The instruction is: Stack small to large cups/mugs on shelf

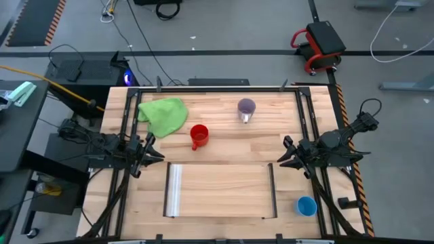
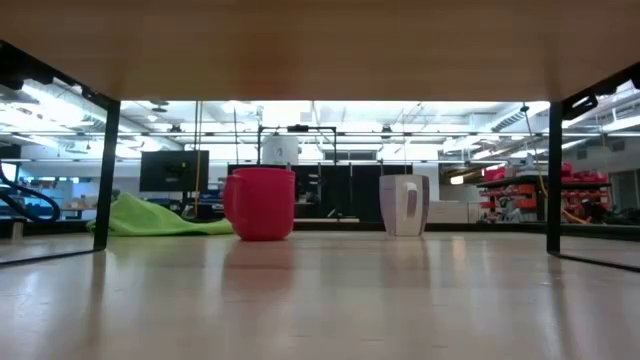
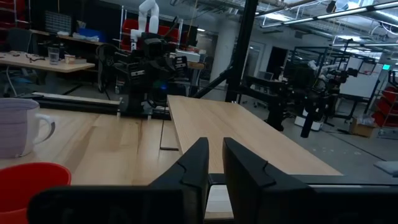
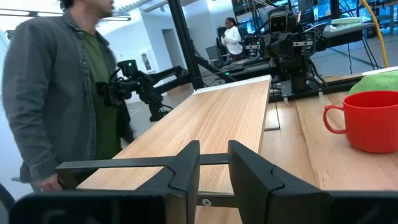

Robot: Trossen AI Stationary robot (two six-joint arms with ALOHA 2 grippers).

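Left tool narrow, empty, at tabletop's left edge. Green cloth back-left. Three cups: red mug mid-tabletop, purple mug behind, blue cup front-right; contents unclear. Shelf bare, front centre. Right tool narrow, empty, right edge. Person stands in lab beyond.

Flat light-wood shelf panel bare between silvery rail and thin dark rail. Red handled mug just behind shelf; lilac mug farther back; crumpled green cloth back-left.
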